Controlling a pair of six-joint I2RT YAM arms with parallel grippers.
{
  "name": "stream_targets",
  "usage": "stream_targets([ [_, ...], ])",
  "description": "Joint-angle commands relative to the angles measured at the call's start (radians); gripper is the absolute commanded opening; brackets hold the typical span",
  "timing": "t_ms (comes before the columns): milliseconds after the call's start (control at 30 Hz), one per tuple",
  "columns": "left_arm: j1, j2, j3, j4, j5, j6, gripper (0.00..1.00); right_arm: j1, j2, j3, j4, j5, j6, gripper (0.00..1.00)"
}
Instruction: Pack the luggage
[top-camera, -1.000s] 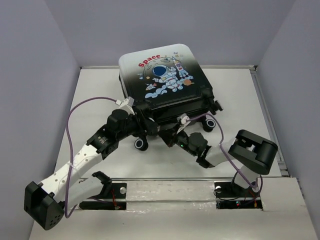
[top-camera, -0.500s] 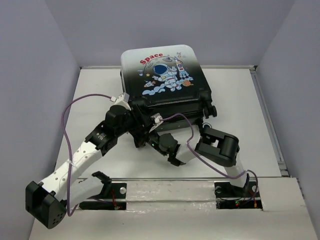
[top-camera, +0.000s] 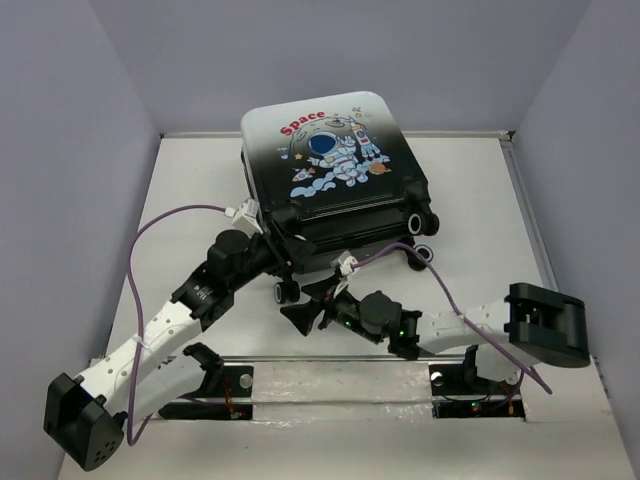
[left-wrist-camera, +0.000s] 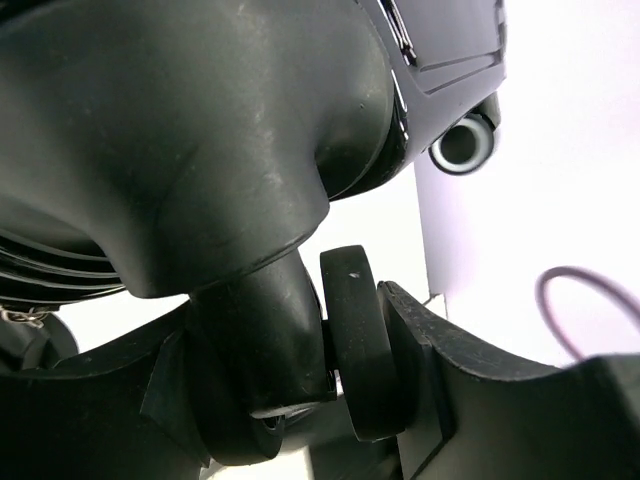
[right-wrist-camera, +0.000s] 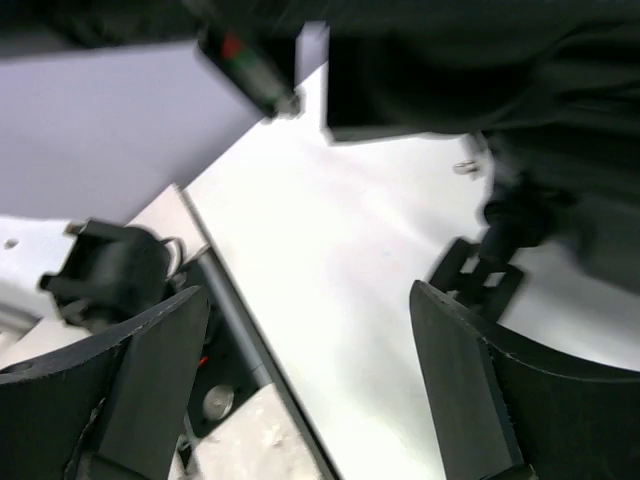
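Since the earlier frame the right gripper (top-camera: 306, 304) has been drawn back from the near edge of the suitcase (top-camera: 335, 160) and swung to the left. It is now seen just in front of the suitcase, clear of it. Its jaws are spread wide and nothing is held between them; in the right wrist view the table (top-camera: 200, 190) and its edge rail are seen between its fingers (right-wrist-camera: 130, 370). The suitcase is found at the far middle of the table, closed, with the astronaut print facing up and the wheels turned towards the arms. The left gripper (left-wrist-camera: 290, 330) is set at the near left corner of the suitcase, partly open. A wheel (left-wrist-camera: 355, 340) and its stem are clasped between its fingers (left-wrist-camera: 450, 370), which appear to touch on both sides.
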Motion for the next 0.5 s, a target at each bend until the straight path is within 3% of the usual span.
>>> stream_targets([
  [0,-0.019,-0.087,0.005,0.35,0.048,0.051,0.68,-0.045,-0.134,0.028,-0.338,0.13,-0.045,0.88],
  [133,-0.019,-0.081,0.002,0.342,0.045,0.048,0.86,-0.115,-0.171,0.078,-0.384,0.065,-0.112,0.89],
  [267,-0.019,-0.083,-0.015,0.33,0.025,0.025,0.97,-0.163,-0.16,0.175,-0.429,0.041,-0.16,0.89],
  [467,-0.019,-0.103,-0.062,0.34,-0.004,-0.029,0.99,-0.217,-0.088,0.265,-0.318,-0.007,-0.227,0.9],
])
